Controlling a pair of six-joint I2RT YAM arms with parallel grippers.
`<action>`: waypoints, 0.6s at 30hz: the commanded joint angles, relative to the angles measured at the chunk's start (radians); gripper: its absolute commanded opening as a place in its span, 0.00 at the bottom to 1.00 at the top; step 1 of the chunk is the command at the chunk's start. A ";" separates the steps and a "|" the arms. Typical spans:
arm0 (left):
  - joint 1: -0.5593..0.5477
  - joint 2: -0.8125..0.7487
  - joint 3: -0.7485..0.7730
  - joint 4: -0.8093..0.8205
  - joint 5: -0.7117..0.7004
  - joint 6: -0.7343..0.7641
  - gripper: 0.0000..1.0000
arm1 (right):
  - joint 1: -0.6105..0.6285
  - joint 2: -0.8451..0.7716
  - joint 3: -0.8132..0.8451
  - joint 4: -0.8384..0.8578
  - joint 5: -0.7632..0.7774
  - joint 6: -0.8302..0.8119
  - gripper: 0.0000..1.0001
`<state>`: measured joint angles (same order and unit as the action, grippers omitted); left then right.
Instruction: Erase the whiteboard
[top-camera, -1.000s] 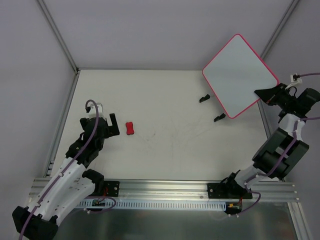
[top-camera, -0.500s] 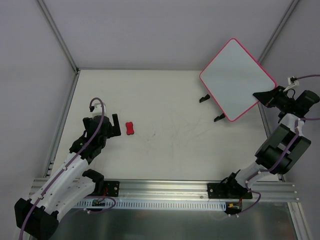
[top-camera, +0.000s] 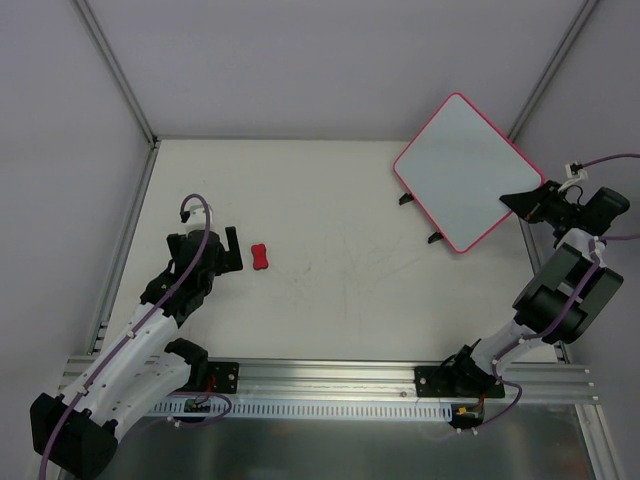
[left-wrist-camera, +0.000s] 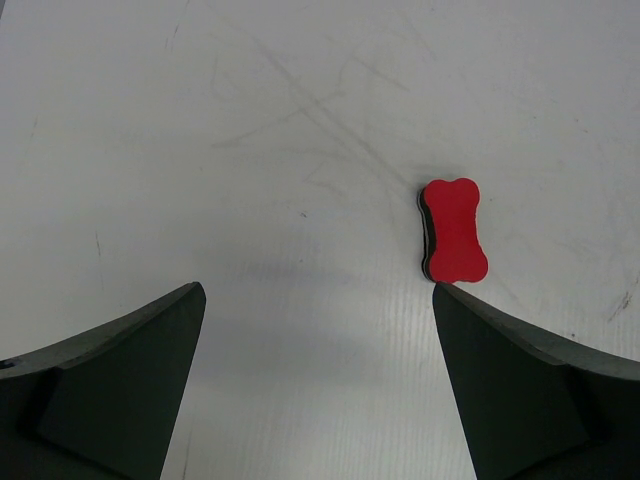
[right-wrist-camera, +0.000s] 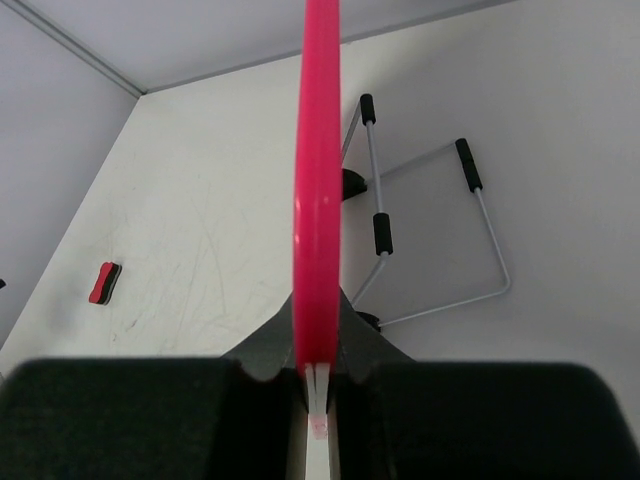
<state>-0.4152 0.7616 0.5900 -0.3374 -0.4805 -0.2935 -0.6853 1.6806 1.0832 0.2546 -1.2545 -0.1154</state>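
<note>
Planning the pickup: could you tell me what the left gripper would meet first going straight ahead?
Likely the bare table; the left gripper is open, and the red eraser lies just beyond one fingertip.

Brightness: bright, even and diffuse in all three views.
Shadows: soft and pale; a faint grey patch lies on the table (left-wrist-camera: 300, 150) between the fingers of the left gripper (left-wrist-camera: 318, 292).
Whiteboard (top-camera: 468, 172) face: flat, uniform grey-white from above.
Focus: overhead view sharp; eraser (left-wrist-camera: 454, 229) crisp in the left wrist view; the whiteboard's pink edge blurs close to the right wrist lens.
Dark areas: right gripper (right-wrist-camera: 318, 378) body shows as featureless black.
</note>
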 joint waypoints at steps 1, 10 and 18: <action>0.004 0.002 -0.002 0.031 0.000 0.027 0.99 | -0.002 0.001 0.021 -0.067 -0.057 -0.113 0.00; 0.004 -0.007 -0.001 0.038 0.011 0.034 0.99 | 0.003 0.024 -0.016 -0.072 -0.043 -0.127 0.01; 0.004 -0.016 0.002 0.043 0.010 0.039 0.99 | 0.001 0.008 -0.074 -0.072 0.007 -0.125 0.18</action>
<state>-0.4152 0.7578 0.5900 -0.3260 -0.4759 -0.2722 -0.6830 1.6958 1.0260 0.1665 -1.2442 -0.2142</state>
